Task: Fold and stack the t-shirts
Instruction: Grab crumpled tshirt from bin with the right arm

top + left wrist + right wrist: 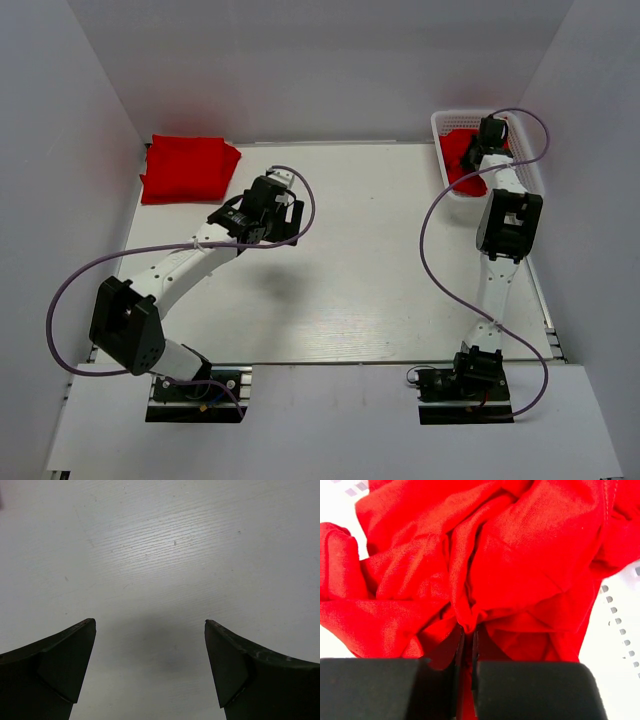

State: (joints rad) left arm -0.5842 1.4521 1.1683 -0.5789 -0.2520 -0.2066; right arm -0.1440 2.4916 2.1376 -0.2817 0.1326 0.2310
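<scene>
Right gripper inside the white mesh basket, its jaws clenched on a raised fold of the crumpled t-shirt. The wrist view shows the two fingers pressed together with red cloth pinched between them. The rest of the garment is bunched just beyond the fingertips and spills to either side, against the basket's perforated wall. The shirt lies wholly within the basket, mostly in its near-left part as the overhead view shows. It is so wadded that no long axis, collar or hem can be made out. The right arm alone reaches over the basket. The left gripper hangs well apart from the basket, to its left and somewhat nearer the arm bases. Its jaws are released, with only bare table between them. The folded t-shirt rests well apart from the basket, directly across to its left at much the same depth; whether it is one layer or several cannot be told. Judgement: the step in hand is drawing the shirt out. The cloth is held at one pinch point, so the coming move probably turns on lifting up and clear of the basket's left rim toward the left gripper, which would take a second hold for spreading.
</scene>
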